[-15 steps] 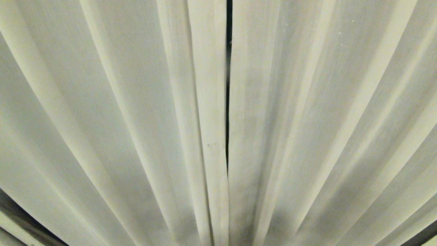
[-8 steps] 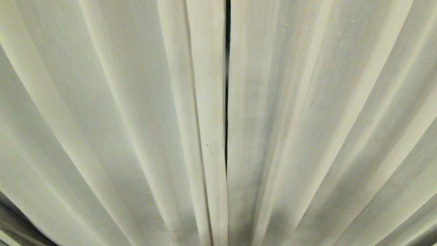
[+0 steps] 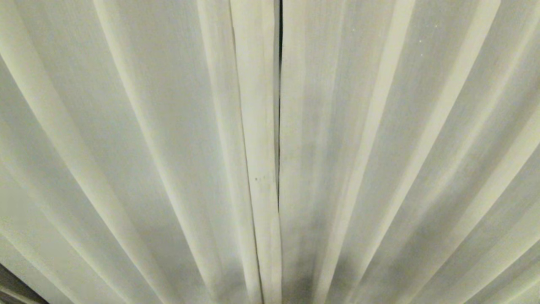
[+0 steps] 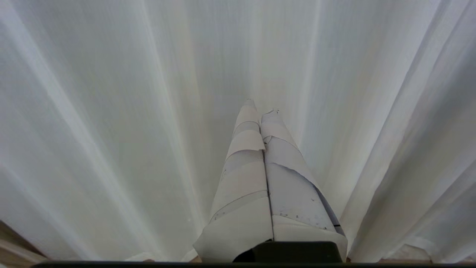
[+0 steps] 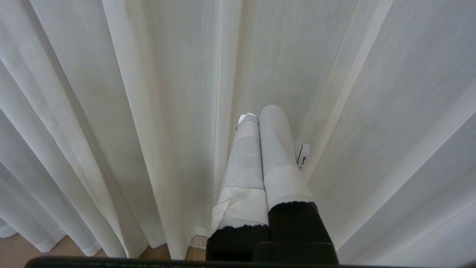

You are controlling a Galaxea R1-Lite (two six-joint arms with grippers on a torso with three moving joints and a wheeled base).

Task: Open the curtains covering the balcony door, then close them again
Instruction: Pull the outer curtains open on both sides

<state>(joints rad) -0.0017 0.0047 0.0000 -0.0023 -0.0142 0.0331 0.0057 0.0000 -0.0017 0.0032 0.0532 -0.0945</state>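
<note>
Two cream pleated curtains fill the head view, the left panel (image 3: 139, 139) and the right panel (image 3: 400, 139) meeting at a thin dark slit (image 3: 279, 63) in the middle. The balcony door is hidden behind them. My left gripper (image 4: 260, 108), its fingers wrapped in white tape, is shut with nothing between them and points at the curtain fabric (image 4: 111, 111). My right gripper (image 5: 258, 111), also taped, is shut and empty, close to the hanging pleats (image 5: 372, 111). Neither arm shows in the head view.
A strip of brown wooden floor (image 5: 55, 247) shows under the curtain hems (image 5: 122, 245) in the right wrist view. A dark edge of floor or frame (image 3: 17, 289) shows at the lower left corner of the head view.
The dark slit between the two panels has narrowed, and the dark patches at the lower corners of the head view have shrunk as the fabric settles.
</note>
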